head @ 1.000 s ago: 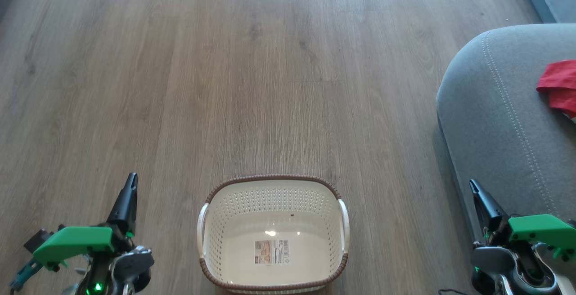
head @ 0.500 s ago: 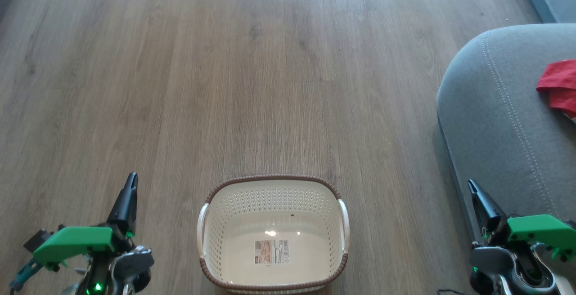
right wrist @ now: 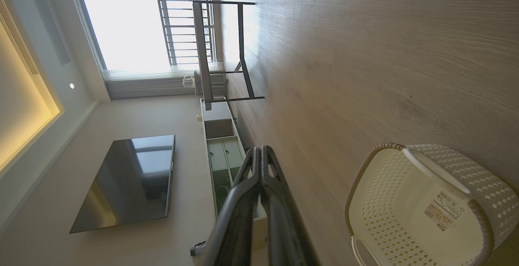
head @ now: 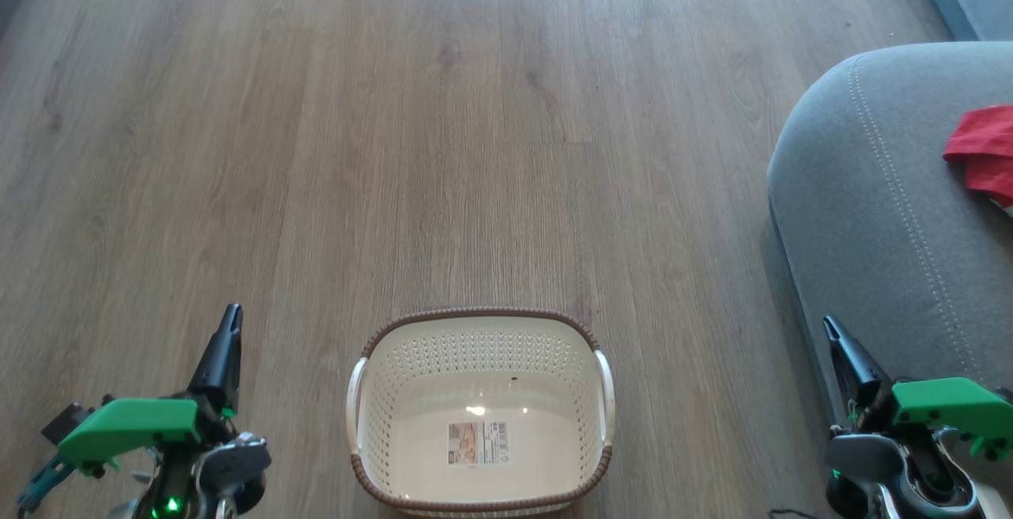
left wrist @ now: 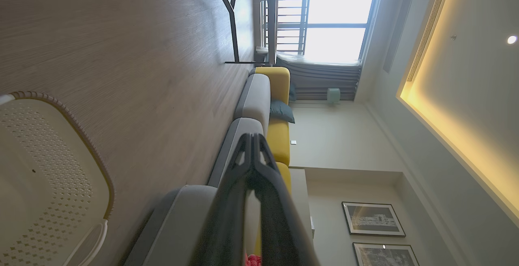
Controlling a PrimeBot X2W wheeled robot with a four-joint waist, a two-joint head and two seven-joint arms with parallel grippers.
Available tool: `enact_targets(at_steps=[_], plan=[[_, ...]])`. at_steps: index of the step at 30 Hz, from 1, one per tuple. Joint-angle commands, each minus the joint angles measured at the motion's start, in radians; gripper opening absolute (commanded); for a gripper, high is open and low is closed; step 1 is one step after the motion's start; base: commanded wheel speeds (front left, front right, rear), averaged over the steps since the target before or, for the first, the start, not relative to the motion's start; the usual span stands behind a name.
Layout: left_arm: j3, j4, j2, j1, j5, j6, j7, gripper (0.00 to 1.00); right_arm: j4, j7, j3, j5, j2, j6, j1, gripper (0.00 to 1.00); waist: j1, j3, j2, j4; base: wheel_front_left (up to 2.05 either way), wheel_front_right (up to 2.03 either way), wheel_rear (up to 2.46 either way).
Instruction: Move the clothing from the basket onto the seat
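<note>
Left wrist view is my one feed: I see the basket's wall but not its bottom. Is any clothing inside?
Observer: No. In the head view the basket has nothing on its bottom but a label.
Operator: Where is the clothing, then?
Observer: Red clothing lies on the grey seat, at the head view's right edge.
Operator: Is the right gripper carrying any?
Observer: No. The right gripper is shut, with nothing between its fingers.
</note>
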Motion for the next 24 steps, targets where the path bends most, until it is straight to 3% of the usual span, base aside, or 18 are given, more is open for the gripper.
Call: enact_targets(at_steps=[1, 24], plan=[[0.036, -0.035, 0.009, -0.058, -0.004, -0.007, 0.003, 0.00, -0.037, 0.006, 0.017, -0.002, -0.004, 0.007, -0.048, 0.00, 0.0000, 0.000, 0.0000, 0.000, 0.00, 0.00, 0.00], [0.036, -0.035, 0.009, -0.058, -0.004, -0.007, 0.003, 0.00, -0.037, 0.007, 0.015, -0.003, -0.003, 0.007, -0.048, 0.00, 0.0000, 0.000, 0.0000, 0.000, 0.00, 0.00, 0.00]])
